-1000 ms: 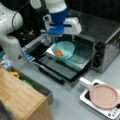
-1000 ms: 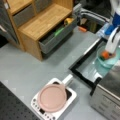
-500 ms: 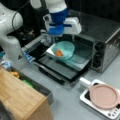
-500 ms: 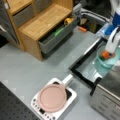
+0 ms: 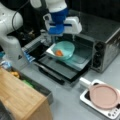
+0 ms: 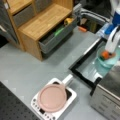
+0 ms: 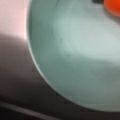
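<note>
Overhead, the white arm comes down from a front view's top, its blue wrist section and white camera block hanging right above the open toaster oven (image 5: 100,47). The claw (image 5: 59,47) hovers above a pale teal bowl (image 5: 65,49), and in a front view (image 6: 110,50) the same claw stands upright over that bowl. Its fingers are wide open (the wrist view shows no fingers at all).

The teal bowl rests on a light tray (image 5: 51,51) that sticks out of the oven mouth, above the dropped oven door (image 5: 60,71). Inside the bowl lies a small orange thing (image 5: 59,53); it also shows in a front view (image 6: 105,54) and as an orange patch at the wrist view's top right corner (image 7: 113,7), with the bowl's smooth inner wall (image 7: 80,55) filling most of that view.

On the grey worktop (image 6: 32,67) a white cooker base (image 6: 53,97) carries a pink pan (image 6: 52,98), well apart from the oven door. A wooden cabinet (image 6: 42,22) stands at a front view's top left with one grey drawer (image 6: 56,37) pulled open, and in it lie a green thing (image 6: 59,32) and a yellow thing (image 6: 68,21).
</note>
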